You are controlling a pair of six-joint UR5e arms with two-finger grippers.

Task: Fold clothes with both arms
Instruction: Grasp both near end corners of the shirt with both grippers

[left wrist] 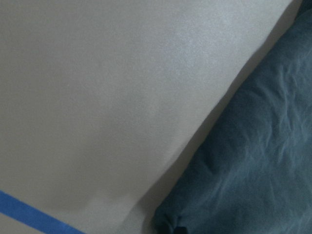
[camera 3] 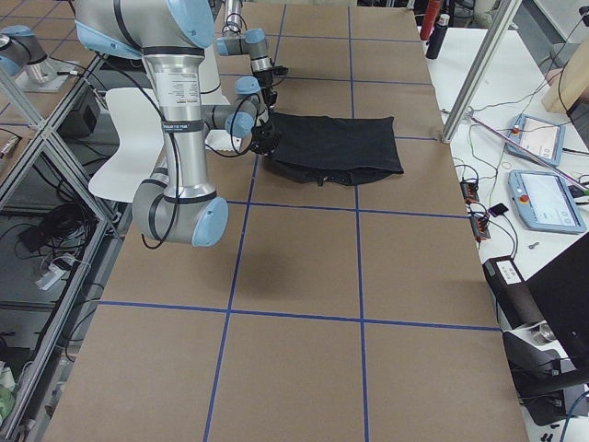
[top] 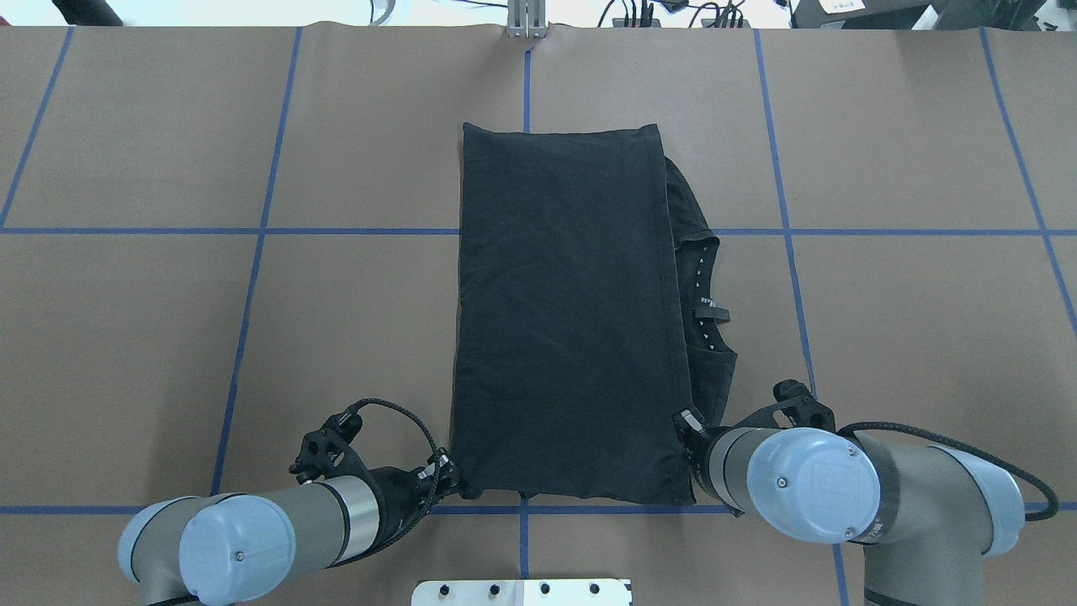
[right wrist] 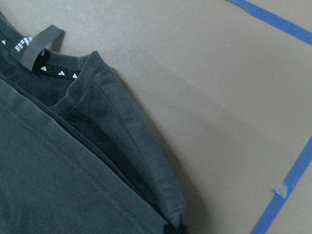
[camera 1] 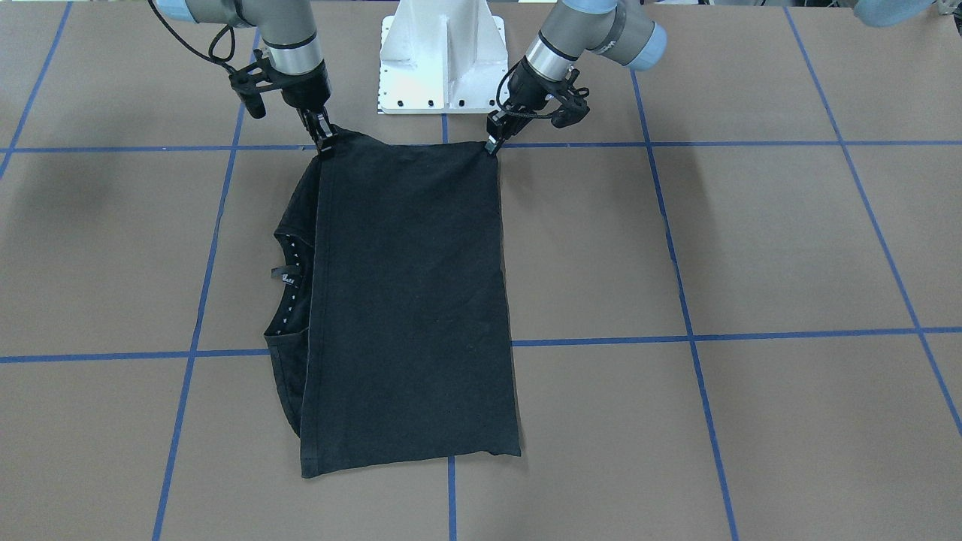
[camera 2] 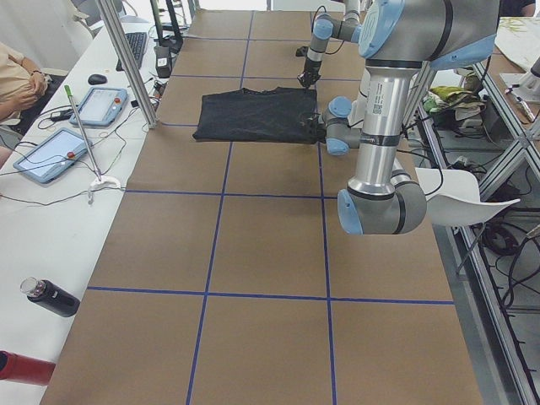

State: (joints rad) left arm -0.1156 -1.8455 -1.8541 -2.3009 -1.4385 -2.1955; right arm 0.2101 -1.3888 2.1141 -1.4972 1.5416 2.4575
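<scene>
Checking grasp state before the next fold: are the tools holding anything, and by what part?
Both appear to hold the T-shirt: the left tool pinches one robot-side corner, the right tool the other, on the collar side.

Grey arms (top: pixel 320 505), pale-blue caps (top: pixel 808 480), black cables (top: pixel 951 438).

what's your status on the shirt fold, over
Left tool and right tool each shut on a near corner of the T-shirt. Folded over, flat on table, collar peeking out. Nothing in the way.
</scene>
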